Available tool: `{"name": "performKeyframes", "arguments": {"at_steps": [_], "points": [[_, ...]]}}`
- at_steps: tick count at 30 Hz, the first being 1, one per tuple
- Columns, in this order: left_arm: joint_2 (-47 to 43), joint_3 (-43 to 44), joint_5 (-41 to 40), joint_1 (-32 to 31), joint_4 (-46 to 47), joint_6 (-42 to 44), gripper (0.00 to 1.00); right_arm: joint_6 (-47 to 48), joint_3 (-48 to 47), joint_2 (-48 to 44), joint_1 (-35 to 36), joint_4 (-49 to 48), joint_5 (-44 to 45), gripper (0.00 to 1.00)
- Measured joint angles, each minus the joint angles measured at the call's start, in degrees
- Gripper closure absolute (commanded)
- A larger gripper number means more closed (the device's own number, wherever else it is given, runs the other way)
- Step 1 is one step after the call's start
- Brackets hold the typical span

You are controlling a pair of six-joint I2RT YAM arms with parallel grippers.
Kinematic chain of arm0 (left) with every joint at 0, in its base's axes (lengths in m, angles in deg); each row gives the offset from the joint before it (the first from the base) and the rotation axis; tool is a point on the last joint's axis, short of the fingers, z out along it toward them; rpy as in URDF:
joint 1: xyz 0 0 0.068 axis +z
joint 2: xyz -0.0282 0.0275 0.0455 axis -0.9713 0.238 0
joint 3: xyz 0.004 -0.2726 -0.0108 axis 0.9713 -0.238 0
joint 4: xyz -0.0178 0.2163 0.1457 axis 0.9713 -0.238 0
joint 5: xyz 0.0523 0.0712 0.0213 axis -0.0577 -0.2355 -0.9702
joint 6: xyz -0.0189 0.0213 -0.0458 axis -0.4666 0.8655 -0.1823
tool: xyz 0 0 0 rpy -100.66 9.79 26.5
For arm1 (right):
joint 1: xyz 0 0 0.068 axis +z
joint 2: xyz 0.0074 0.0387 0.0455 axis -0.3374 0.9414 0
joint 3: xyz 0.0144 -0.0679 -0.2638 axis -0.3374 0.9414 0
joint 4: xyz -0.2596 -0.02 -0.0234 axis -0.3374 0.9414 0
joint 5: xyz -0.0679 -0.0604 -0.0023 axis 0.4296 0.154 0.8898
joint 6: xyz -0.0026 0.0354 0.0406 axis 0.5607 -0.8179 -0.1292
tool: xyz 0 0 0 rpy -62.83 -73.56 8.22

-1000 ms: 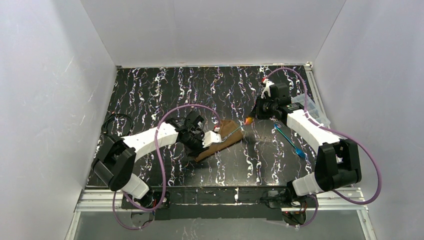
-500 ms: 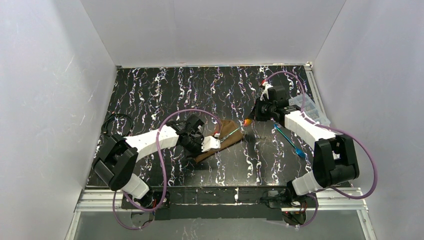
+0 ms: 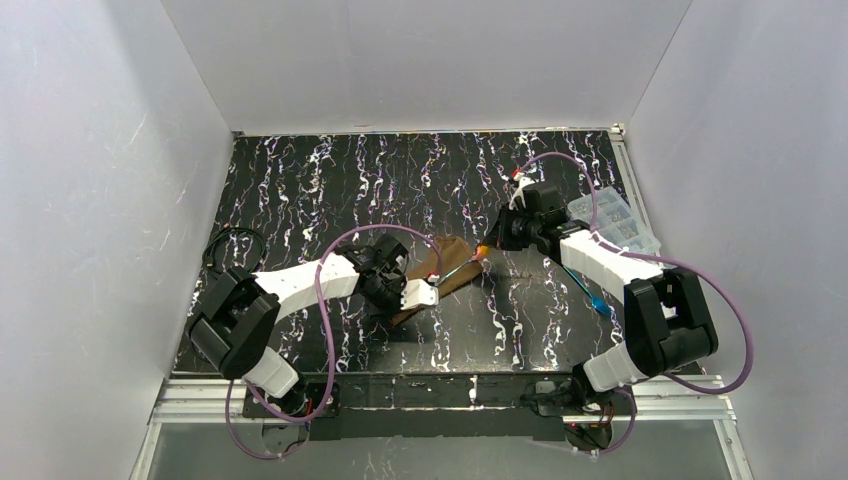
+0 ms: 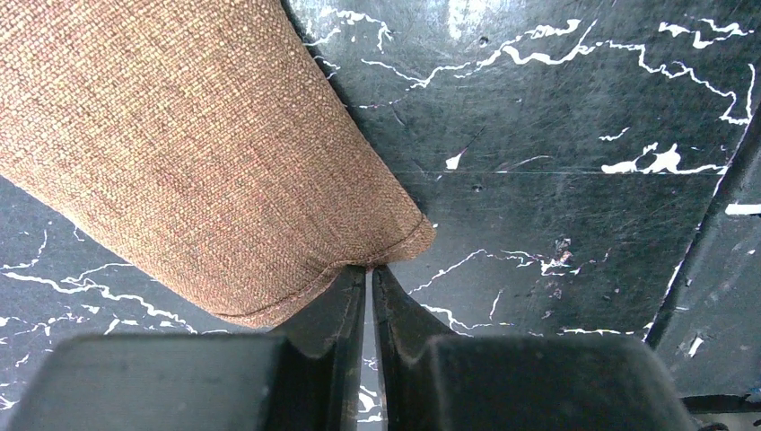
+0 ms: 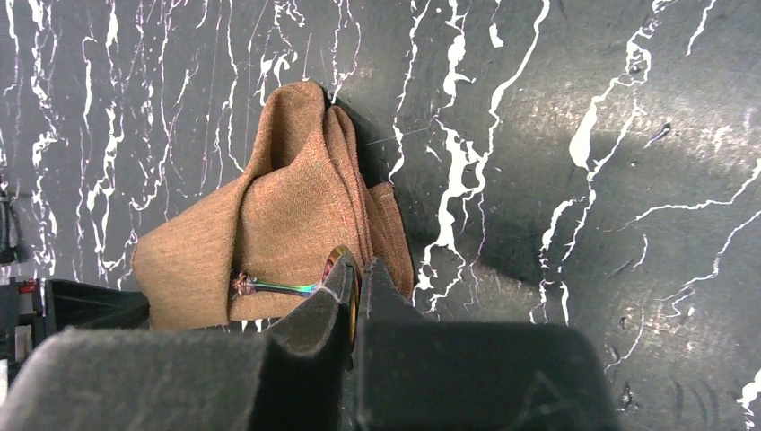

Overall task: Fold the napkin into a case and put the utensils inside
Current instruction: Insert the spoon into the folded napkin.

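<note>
The brown napkin (image 3: 447, 272), folded into a narrow case, lies mid-table; it also shows as cloth (image 4: 206, 153) and as a bunched pouch (image 5: 287, 215). My left gripper (image 3: 424, 293) (image 4: 370, 268) is shut, its tips pinching the hem at the case's near end. My right gripper (image 3: 490, 247) (image 5: 355, 268) is shut on the round head of a shiny teal utensil (image 3: 463, 267) (image 5: 278, 287). Its handle reaches into a fold at the case's open end. A blue utensil (image 3: 588, 290) lies on the table right of the case, under the right arm.
A clear plastic compartment box (image 3: 618, 218) stands at the table's right edge behind the right arm. White walls close in the left, back and right sides. The black marbled table (image 3: 330, 190) holds a coiled black cable behind the left arm.
My left jaws have closed on the case's near hem and shifted slightly toward me. The right gripper has carried the utensil leftward, bringing its handle into the case's end.
</note>
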Motion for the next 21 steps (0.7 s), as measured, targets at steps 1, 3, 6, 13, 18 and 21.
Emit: {"name": "performKeyframes", "arguments": {"at_steps": [1,3,6,13,18,21], "points": [[0.0,-0.02,-0.04,-0.02,0.02,0.26,0.94,-0.44,0.33,0.0,0.0,-0.26,-0.33,0.99],[0.0,-0.07,-0.11,-0.09,0.11,0.63,0.94,-0.94,0.94,0.0,0.0,-1.25,-1.16,0.99],[0.0,-0.15,-0.24,-0.28,0.2,1.27,0.95,-1.57,1.01,0.52,0.0,-2.64,-2.49,0.99],[0.0,-0.15,-0.42,-0.44,0.2,2.34,0.95,-2.47,1.01,3.48,1.27,-5.38,-4.61,0.99],[0.0,-0.15,-0.57,-0.55,0.17,2.62,0.96,-3.13,1.01,5.49,3.76,-6.62,-4.98,0.99],[0.0,-0.15,-0.72,-0.66,0.17,2.8,0.97,-3.76,0.92,6.47,4.96,-7.52,-4.98,0.99]]}}
